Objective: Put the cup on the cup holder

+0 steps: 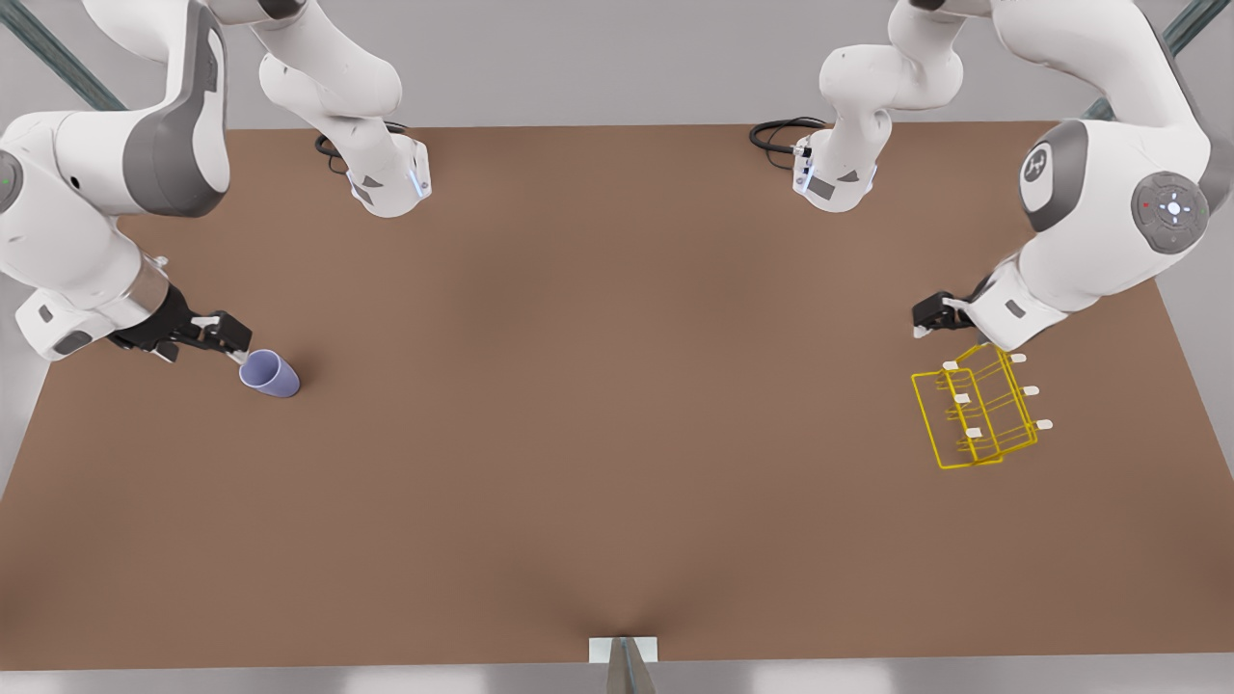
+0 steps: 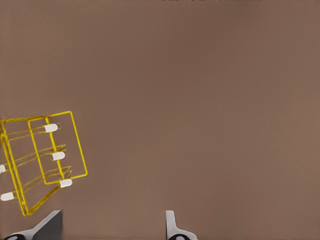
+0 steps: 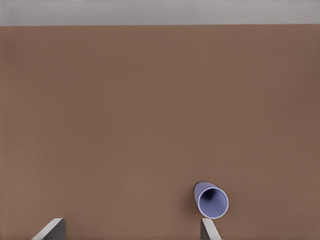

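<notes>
The lavender cup (image 1: 271, 374) stands upright on the brown table at the front view's left, its mouth facing up. My right gripper is open, and one fingertip (image 3: 209, 227) sits right at the cup (image 3: 212, 200) rim; the cup is off to one side, not between the fingers. The yellow wire cup holder (image 1: 979, 410) with white-tipped prongs stands at the front view's right. My left gripper (image 1: 927, 323) hovers just behind it, open and holding nothing. In the left wrist view the cup holder (image 2: 42, 160) lies beside the left gripper (image 2: 112, 221).
Both arm bases (image 1: 390, 178) (image 1: 834, 178) stand at the table's far edge with black cables beside them. A small white bracket (image 1: 623, 650) sits at the near edge. Bare brown tabletop (image 1: 617, 386) spans between cup and holder.
</notes>
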`<action>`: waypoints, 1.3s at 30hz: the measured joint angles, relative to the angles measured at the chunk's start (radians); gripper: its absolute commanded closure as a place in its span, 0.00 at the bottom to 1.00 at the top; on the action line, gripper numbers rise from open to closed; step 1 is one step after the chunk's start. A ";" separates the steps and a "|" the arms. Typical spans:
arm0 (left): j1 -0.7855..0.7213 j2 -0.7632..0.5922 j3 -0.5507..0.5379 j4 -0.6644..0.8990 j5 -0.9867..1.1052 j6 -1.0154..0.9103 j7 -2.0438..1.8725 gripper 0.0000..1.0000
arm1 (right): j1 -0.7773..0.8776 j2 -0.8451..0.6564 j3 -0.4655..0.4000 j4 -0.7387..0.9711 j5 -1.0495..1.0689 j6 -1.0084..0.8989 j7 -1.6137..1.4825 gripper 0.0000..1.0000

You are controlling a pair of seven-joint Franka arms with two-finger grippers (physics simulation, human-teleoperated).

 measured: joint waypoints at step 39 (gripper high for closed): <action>-0.077 0.254 -0.069 0.021 0.016 -0.055 -0.250 0.00 | -0.324 -0.181 0.089 -0.758 -0.007 0.554 0.029 0.00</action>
